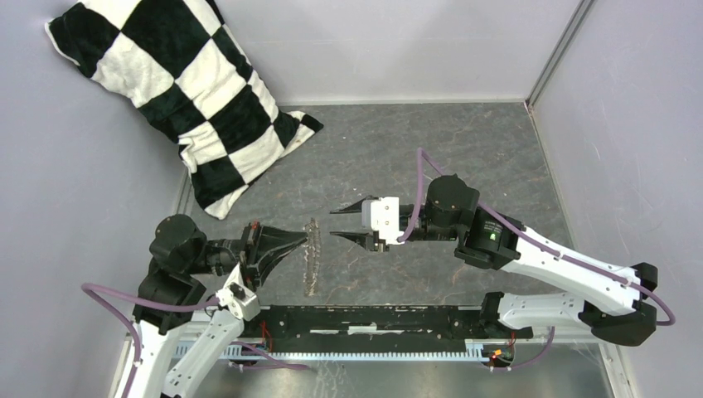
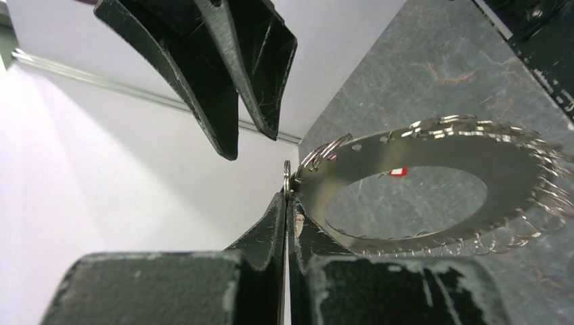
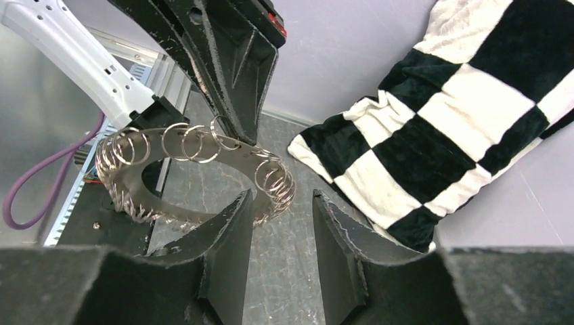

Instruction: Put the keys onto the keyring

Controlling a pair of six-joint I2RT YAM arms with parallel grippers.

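Top view: keyring point(image 1: 312, 257) upright mid-table, rim pinched in shut L gripper point(image 1: 303, 239), R gripper point(image 1: 333, 222) spread, empty, just right; poss. red-tagged key point(image 2: 398, 172) beyond ring's hole; thin-edge pinch, so any nudge = ring swivelling/slipping.

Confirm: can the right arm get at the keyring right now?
Likely yes. The right gripper, jaws open, faces the keyring with nothing between them; the left gripper pinches the keyring's far rim, clear of that approach.
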